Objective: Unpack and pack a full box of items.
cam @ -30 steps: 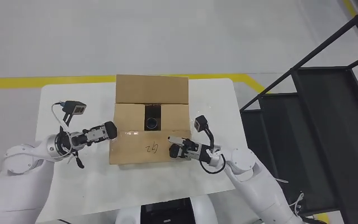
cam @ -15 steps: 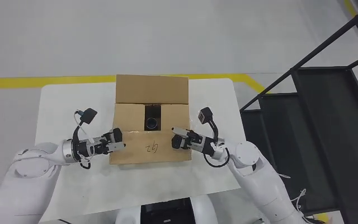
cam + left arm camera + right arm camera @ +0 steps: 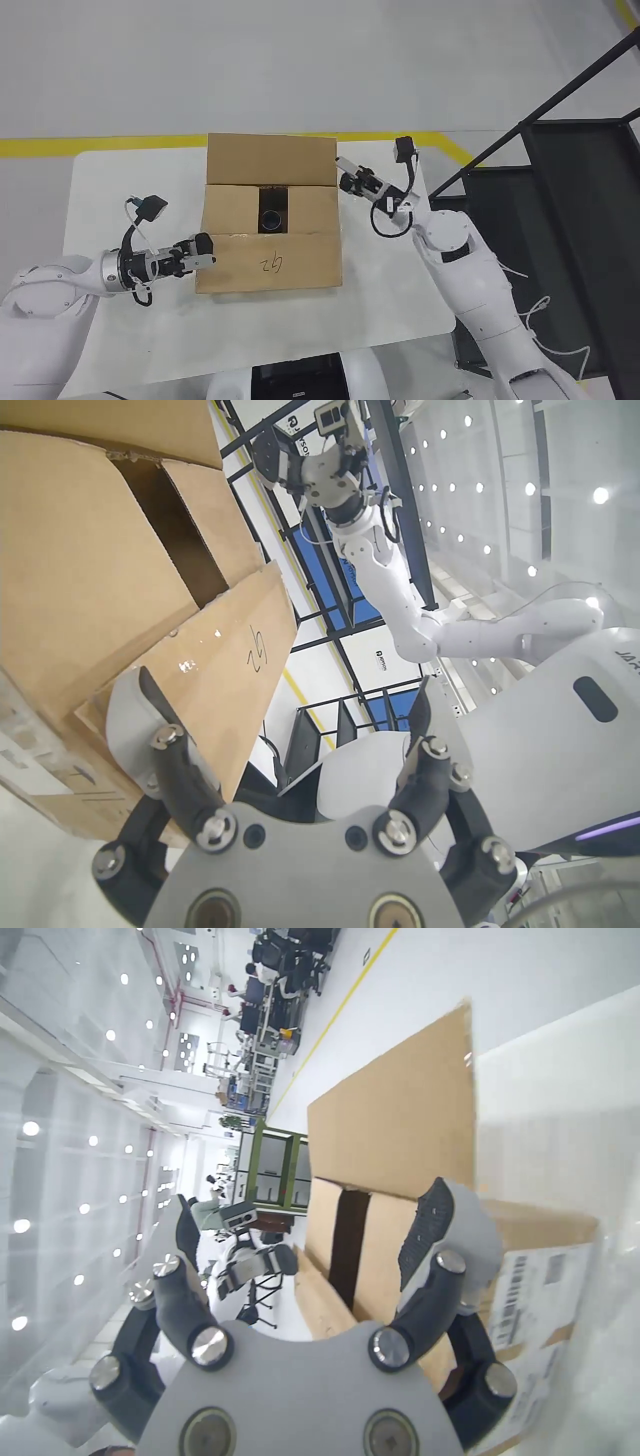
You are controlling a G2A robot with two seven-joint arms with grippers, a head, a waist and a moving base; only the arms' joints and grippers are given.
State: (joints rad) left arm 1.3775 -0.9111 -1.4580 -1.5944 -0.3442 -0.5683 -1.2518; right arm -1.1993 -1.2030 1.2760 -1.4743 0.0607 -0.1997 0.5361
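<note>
The cardboard box [image 3: 268, 262] stands mid-table with its far flap [image 3: 270, 158] folded back. Its near flap [image 3: 225, 670] carries a handwritten mark. In the gap between the flaps sits a dark round item [image 3: 271, 217]. My left gripper [image 3: 200, 250] is at the box's near left corner. It is open, and one finger [image 3: 150, 710] lies close against the near flap's edge. My right gripper [image 3: 350, 178] hovers at the box's far right corner, open and holding nothing. Its fingers [image 3: 430, 1223] frame the box [image 3: 395, 1128] and the dark gap beyond them.
The white table [image 3: 120, 180] has bare room left and right of the box. A black metal stair frame [image 3: 560, 200] stands just off the table's right side. A yellow floor line [image 3: 100, 146] runs behind the table.
My right gripper has moved from the near flap's right edge up to the box's far right corner. My left gripper has shifted slightly toward the near left corner.
</note>
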